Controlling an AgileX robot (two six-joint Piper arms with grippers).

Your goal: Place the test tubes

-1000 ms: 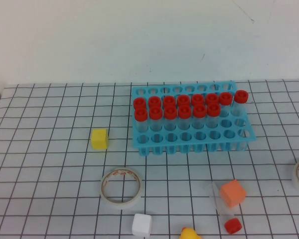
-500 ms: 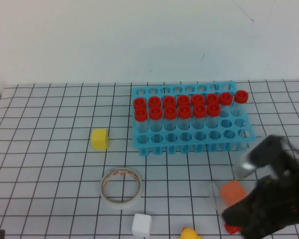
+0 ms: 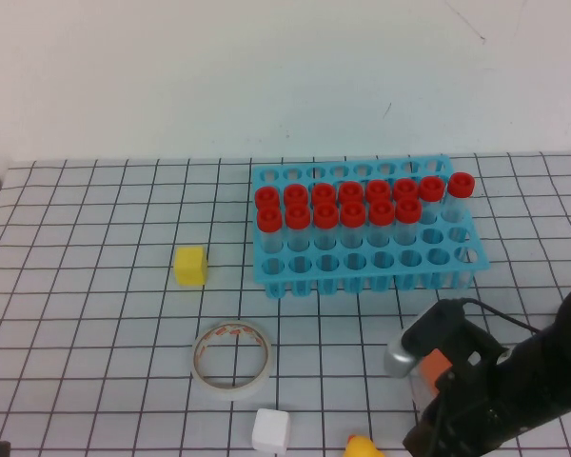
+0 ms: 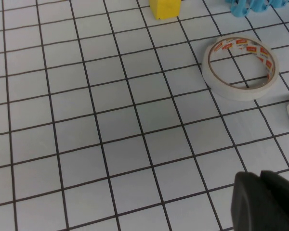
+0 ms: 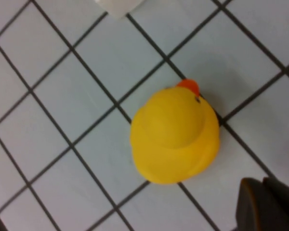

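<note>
The right arm (image 3: 514, 390) lies across the near right corner of the table, in front of the blue rack (image 3: 362, 267) and towards the robot. It covers most of what lies under it. Only a sliver of an orange block (image 3: 436, 362) shows there, and beside it something clear that is too covered to name. The right gripper (image 5: 263, 202) shows only as dark fingertips pressed together with nothing between them. It hangs just beside a yellow duck (image 5: 174, 137), which the high view cuts off at its lower edge, in front of the rack.

The left gripper (image 4: 261, 195) is likewise closed and empty. It hovers over bare squares well to the left of the rack and nearer the robot. The high view catches only a dark speck of that arm.

The test tubes (image 3: 350, 202), all with red caps, stand upright in two rows in the back half of the rack; its front holes hold nothing. A yellow block (image 3: 189, 265) sits left of the rack. A tape roll (image 3: 232, 357) lies in front of the rack's left end, and a white block (image 3: 270, 430) lies nearer the robot than the roll.

The table (image 3: 95, 219) is white with a black grid. Behind the rack rises a plain pale wall (image 3: 266, 76) with a few faint marks.
</note>
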